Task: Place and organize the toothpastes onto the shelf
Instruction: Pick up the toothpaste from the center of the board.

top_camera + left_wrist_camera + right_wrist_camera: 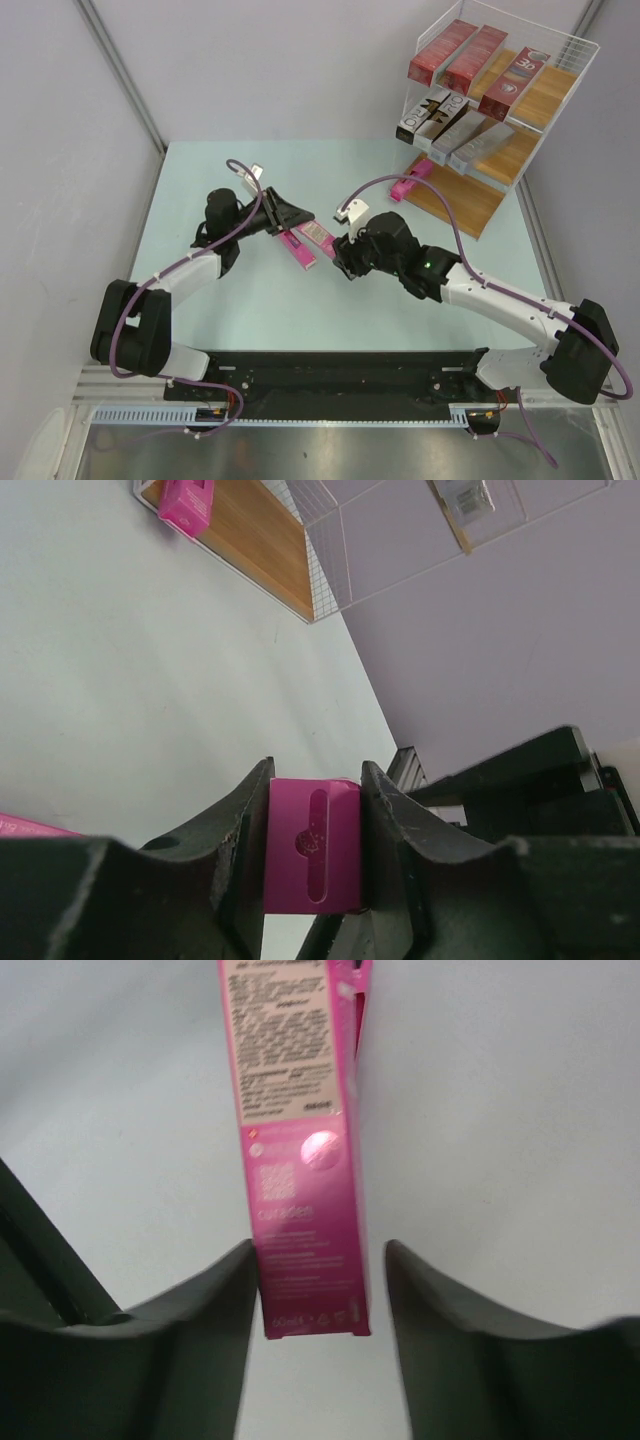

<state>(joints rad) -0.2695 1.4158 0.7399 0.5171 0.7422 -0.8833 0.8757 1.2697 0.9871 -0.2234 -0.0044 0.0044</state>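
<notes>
One pink carton of toothpaste lies mid-table (230, 310) and another is held above it, close together between the arms. The left hand (316, 780) is clamped on the end of the upper pink carton (312, 845), with both black fingers pressed to its broad faces. The right hand (320, 1250) straddles the other end of the same carton. Its fingers are apart and a gap shows on one side, so it is not gripping.

A third pink carton (411, 184) rests on the lowest wooden board of the white wire shelf (470, 205), at its left end. Red cartons (457, 55) fill the top board and grey cartons (455, 135) the middle one.

Each carton is a long, slim box of glossy printed card with flat faces and sharp edges. It is probably light and fairly stiff, though the thin walls may dent under pressure and the smooth surface may slip. A grip across the narrow sides near the middle should limit swinging.
</notes>
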